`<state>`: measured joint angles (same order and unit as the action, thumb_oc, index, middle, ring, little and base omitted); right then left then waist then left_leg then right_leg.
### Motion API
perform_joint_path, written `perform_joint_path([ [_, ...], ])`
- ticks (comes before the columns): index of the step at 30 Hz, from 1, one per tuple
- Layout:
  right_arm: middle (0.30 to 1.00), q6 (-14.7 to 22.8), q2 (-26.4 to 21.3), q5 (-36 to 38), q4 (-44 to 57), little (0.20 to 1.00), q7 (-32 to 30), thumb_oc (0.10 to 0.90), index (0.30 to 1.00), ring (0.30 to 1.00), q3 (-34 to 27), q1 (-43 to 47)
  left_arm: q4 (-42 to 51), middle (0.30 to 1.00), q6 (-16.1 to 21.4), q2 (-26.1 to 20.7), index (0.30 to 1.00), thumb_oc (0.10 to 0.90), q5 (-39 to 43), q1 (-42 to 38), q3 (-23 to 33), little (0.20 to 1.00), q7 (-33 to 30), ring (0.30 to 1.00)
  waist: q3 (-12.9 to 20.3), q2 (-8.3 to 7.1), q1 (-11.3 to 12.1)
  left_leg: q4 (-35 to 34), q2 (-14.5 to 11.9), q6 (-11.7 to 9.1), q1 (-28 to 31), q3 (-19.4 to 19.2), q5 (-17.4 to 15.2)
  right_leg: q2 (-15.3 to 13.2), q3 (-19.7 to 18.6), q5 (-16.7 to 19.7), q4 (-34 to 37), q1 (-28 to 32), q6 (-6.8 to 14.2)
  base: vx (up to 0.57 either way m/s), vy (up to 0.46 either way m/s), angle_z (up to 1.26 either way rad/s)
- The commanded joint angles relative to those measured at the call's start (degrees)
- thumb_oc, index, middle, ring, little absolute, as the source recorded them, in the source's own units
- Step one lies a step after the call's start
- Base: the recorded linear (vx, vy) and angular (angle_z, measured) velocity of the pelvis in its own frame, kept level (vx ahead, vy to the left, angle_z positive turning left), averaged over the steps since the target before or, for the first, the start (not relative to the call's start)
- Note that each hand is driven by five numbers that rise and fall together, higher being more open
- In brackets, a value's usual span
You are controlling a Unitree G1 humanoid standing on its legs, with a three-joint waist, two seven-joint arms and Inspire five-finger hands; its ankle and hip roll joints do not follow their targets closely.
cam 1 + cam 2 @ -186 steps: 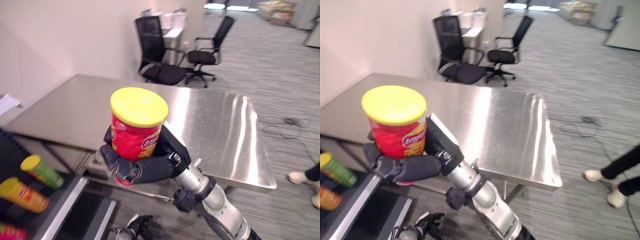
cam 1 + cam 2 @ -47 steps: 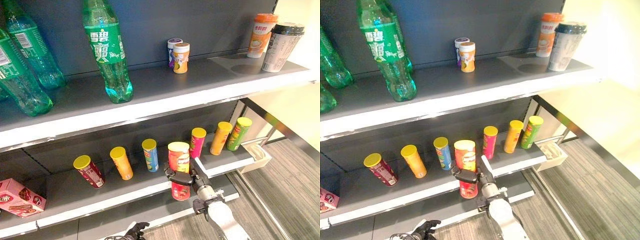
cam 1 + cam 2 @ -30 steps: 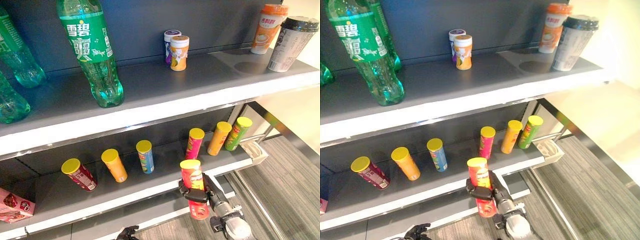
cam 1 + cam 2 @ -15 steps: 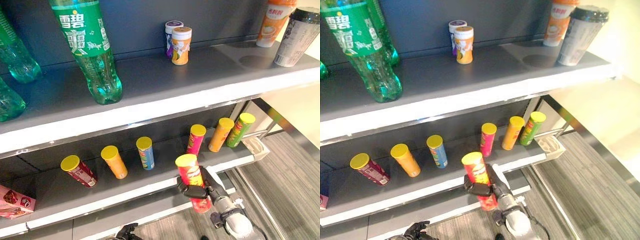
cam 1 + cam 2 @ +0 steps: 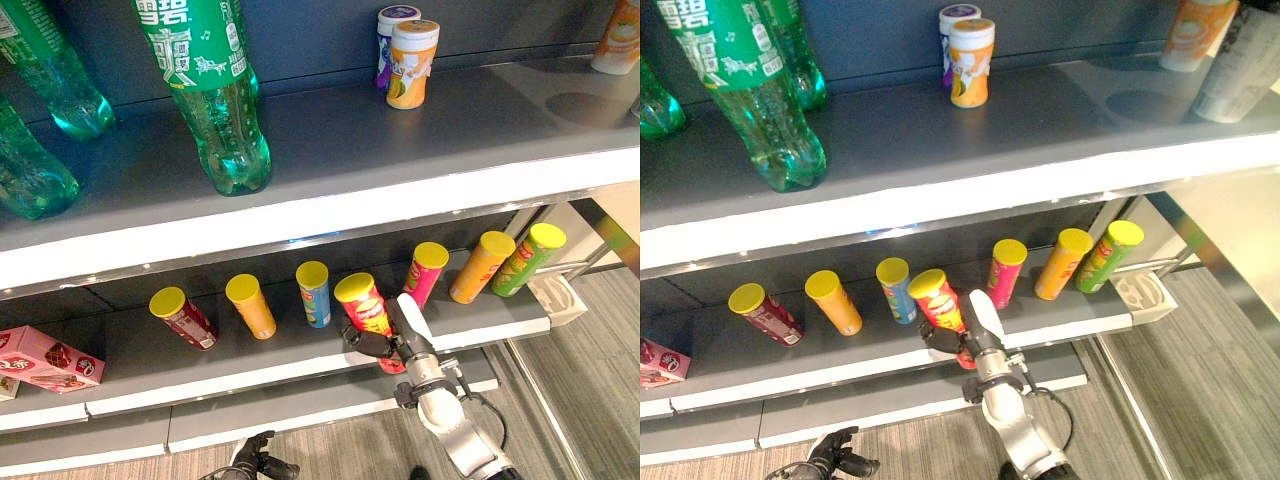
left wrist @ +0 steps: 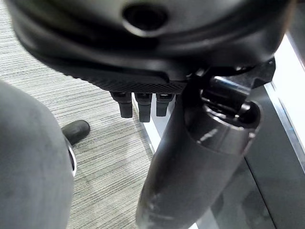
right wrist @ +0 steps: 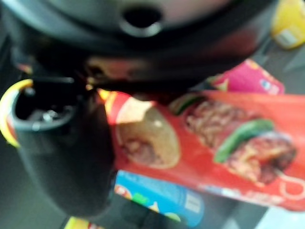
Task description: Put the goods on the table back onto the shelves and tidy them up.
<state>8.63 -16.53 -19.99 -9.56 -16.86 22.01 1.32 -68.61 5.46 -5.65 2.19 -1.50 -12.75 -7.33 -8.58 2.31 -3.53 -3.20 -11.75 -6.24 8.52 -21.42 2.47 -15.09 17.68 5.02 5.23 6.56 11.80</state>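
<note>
A red chip can with a yellow lid leans back over the lower shelf, between a blue can and a pink can. My right hand is shut round its lower part, just above the shelf's white front edge. In the right wrist view the red can lies across the palm with the thumb curled over it, the blue can behind. My left hand hangs low over the carpet, fingers relaxed and holding nothing.
The lower shelf also carries a maroon can, an orange can, another orange can, a green can and a pink box. Green bottles and two small tubs stand on the upper shelf.
My right hand has brought the red can from above the steel table down to the lower shelf, into the gap between the blue and pink cans. The camera has shifted.
</note>
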Motion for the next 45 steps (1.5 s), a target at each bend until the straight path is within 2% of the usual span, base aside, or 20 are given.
perform_joint_path([
  [1, 0.3, 7.1, 4.6, -2.0, 2.6, 0.3, -5.5, 0.4, 0.3, 0.3, -1.7, 8.7, -4.9, 0.9, 1.2, 0.1, 0.9, 0.8, 0.2, -1.5, -0.6, 0.9, -1.3, 0.9, -2.7, -1.15, 0.3, -1.8, 2.0, 1.5, -1.4, -0.1, -0.3, 6.6, -2.0, -0.8, -0.2, 0.4, -7.0, -0.05, 0.016, 0.06],
  [5, 0.3, 6.9, 5.3, -3.8, 1.0, 0.3, -8.7, 0.4, 0.3, 0.3, -2.6, 10.5, -4.3, 0.9, 1.2, -0.3, 0.9, 0.8, 0.3, -1.9, -0.9, 0.9, -1.7, 0.9, -4.2, -0.51, 0.9, -1.8, 2.0, 1.4, -2.4, 0.9, 0.3, 6.3, -1.2, -0.7, -0.2, 0.0, -7.1, -0.05, 0.012, 0.14],
  [7, 0.3, 8.2, 5.1, -5.3, 2.1, 0.3, -12.7, 0.4, 0.3, 0.3, -4.5, 11.6, -4.2, 0.9, 1.2, -0.5, 0.9, 0.8, 0.8, -1.8, -1.0, 0.9, -2.0, 0.9, -4.8, -0.11, 1.2, -1.8, 2.0, 1.4, -2.7, 1.2, 0.6, 6.2, -0.9, -0.7, -0.2, -0.1, -7.2, -0.04, 0.009, 0.21],
  [8, 0.3, 8.2, 5.1, -5.4, 2.1, 0.3, -12.8, 0.4, 0.3, 0.3, -4.5, 11.6, -4.2, 0.9, 1.2, -0.5, 0.9, 0.8, 0.8, -1.9, -1.0, 0.9, -2.0, 0.9, -4.9, -0.09, 1.2, -1.8, 2.0, 1.4, -2.7, 1.2, 0.6, 6.2, -0.9, -0.7, -0.2, 0.0, -7.2, -0.04, 0.012, 0.24],
  [9, 0.3, 8.9, 7.4, -5.5, 1.4, 0.3, -15.1, 0.4, 0.3, 0.3, -6.1, 11.4, -4.3, 0.9, 1.2, -0.4, 0.9, 0.8, 0.9, -1.8, -1.1, 0.9, -2.1, 0.9, -5.6, 0.57, 1.3, -1.8, 2.2, 1.4, -3.0, 1.6, 0.7, 6.0, -0.4, -0.6, -0.2, -0.1, -7.3, -0.02, 0.006, 0.18],
  [11, 0.3, 9.1, 9.3, -3.3, 1.5, 0.3, -15.2, 0.4, 0.3, 0.3, -7.0, 11.0, -4.4, 0.9, 1.4, -0.5, 0.9, 0.8, 0.7, -1.6, -1.5, 0.9, -2.2, 0.9, -5.9, 0.87, 1.3, -1.8, 2.3, 1.4, -3.2, 1.8, 0.9, 5.8, -0.2, -0.4, -0.2, -0.2, -7.4, -0.02, 0.007, 0.04],
  [14, 0.3, 9.9, 10.4, -2.3, 2.3, 0.3, -17.1, 0.4, 0.3, 0.3, -8.3, 11.2, -4.6, 0.9, 1.5, -0.6, 0.9, 0.8, 0.6, -1.6, -2.1, 0.9, -2.2, 0.9, -6.2, 1.36, 1.3, -1.8, 2.5, 1.3, -3.6, 2.2, 1.0, 5.5, 0.1, -0.3, -0.2, -0.3, -7.4, -0.02, 0.02, 0.04],
  [16, 0.3, 10.8, 12.4, -1.2, 1.6, 0.3, -19.7, 0.4, 0.3, 0.3, -9.7, 13.0, -4.4, 0.9, 1.6, -0.5, 0.9, 0.8, 0.1, -2.1, -3.6, 0.9, -1.9, 0.9, -7.3, 2.48, 1.3, -1.8, 2.8, 1.3, -4.3, 2.5, 1.4, 5.1, 0.5, 0.0, -0.2, -0.9, -7.5, -0.06, 0.034, 0.05],
  [19, 0.3, 10.8, 11.7, -3.9, 0.5, 0.3, -22.8, 0.4, 0.3, 0.3, -10.6, 15.1, -4.0, 0.9, 1.6, -0.4, 0.9, 0.8, -0.2, -2.7, -4.5, 0.9, -1.7, 0.9, -9.0, 3.55, 1.3, -1.8, 3.0, 1.2, -5.1, 3.1, 1.8, 4.7, 0.9, 0.3, -0.2, -1.4, -7.5, -0.06, 0.032, 0.12],
  [25, 0.3, 10.8, 10.9, -6.0, -1.7, 0.3, -25.0, 0.4, 0.3, 0.3, -11.6, 18.9, -2.0, 0.9, 1.8, -0.4, 0.9, 0.8, -0.4, -2.9, -5.5, 0.9, -1.2, 0.9, -12.0, 5.69, 1.5, -1.8, 3.7, 1.1, -6.0, 3.7, 2.3, 3.8, 1.3, 1.0, -0.2, -2.0, -7.4, -0.05, 0.037, 0.09],
  [27, 0.3, 11.1, 9.7, -7.8, -3.6, 0.3, -27.2, 0.4, 0.3, 0.3, -12.0, 22.1, -0.9, 0.9, 2.3, -0.6, 0.9, 0.8, -0.1, -3.1, -5.7, 0.9, -1.1, 0.9, -14.4, 6.81, 1.6, -1.8, 4.0, 1.2, -6.5, 3.8, 2.5, 3.3, 1.2, 1.6, -0.2, -2.6, -7.3, -0.07, 0.042, 0.04],
  [29, 0.3, 11.2, 9.2, -8.5, -4.2, 0.3, -27.8, 0.4, 0.3, 0.3, -12.1, 23.0, -0.5, 0.9, 2.3, -0.5, 0.9, 0.8, -0.1, -3.4, -5.7, 0.9, -1.1, 0.9, -15.4, 7.23, 1.6, -1.8, 4.1, 1.2, -6.7, 3.7, 2.6, 3.1, 1.1, 1.8, -0.2, -2.9, -7.3, -0.09, 0.041, 0.04],
  [30, 0.3, 11.4, 8.7, -9.0, -6.8, 0.3, -29.6, 0.4, 0.3, 0.3, -12.3, 27.2, 2.1, 0.9, 3.0, -1.0, 0.9, 0.8, 0.1, -4.0, -5.4, 0.9, -1.5, 0.9, -18.7, 8.4, 2.0, -0.4, 4.7, 1.5, -7.5, 3.4, 2.4, 2.2, 0.6, 2.4, -0.7, -3.8, -7.2, -0.16, 0.062, 0.06],
  [32, 0.3, 11.4, 8.1, -9.8, -8.8, 0.3, -31.3, 0.4, 0.3, 0.3, -12.8, 29.8, 4.5, 0.9, 3.3, -1.6, 0.9, 0.8, 0.1, -4.0, -4.5, 0.9, -1.7, 0.9, -20.8, 9.1, 2.5, 3.4, 4.7, 1.6, -9.6, 3.6, 0.9, 1.4, 0.1, 2.1, -2.4, -4.6, -7.4, -0.15, 0.056, 0.0],
  [36, 0.3, 11.2, 7.5, -10.3, -10.8, 0.3, -33.4, 0.4, 0.3, 0.3, -15.1, 30.8, 6.5, 0.9, 3.7, -2.7, 0.9, 0.8, 0.0, -3.0, -3.3, 0.9, -2.9, 0.9, -21.2, 10.5, 3.2, 7.4, 5.1, 1.9, -13.1, 3.6, -1.4, -0.2, -0.5, 0.7, -6.4, -7.9, -7.4, -0.05, 0.067, 0.0],
  [45, 0.3, 10.5, 6.1, -9.2, -10.4, 0.3, -34.6, 0.4, 0.3, 0.3, -18.9, 30.2, 7.4, 0.9, 4.8, -3.7, 0.9, 0.8, -1.9, -3.3, -4.2, 0.9, -4.6, 0.9, -21.2, 13.26, 2.5, 7.6, 7.5, 2.9, -15.8, 2.9, -2.3, -3.3, -1.4, -0.3, -11.2, -13.4, -6.7, -0.02, 0.106, 0.01],
])
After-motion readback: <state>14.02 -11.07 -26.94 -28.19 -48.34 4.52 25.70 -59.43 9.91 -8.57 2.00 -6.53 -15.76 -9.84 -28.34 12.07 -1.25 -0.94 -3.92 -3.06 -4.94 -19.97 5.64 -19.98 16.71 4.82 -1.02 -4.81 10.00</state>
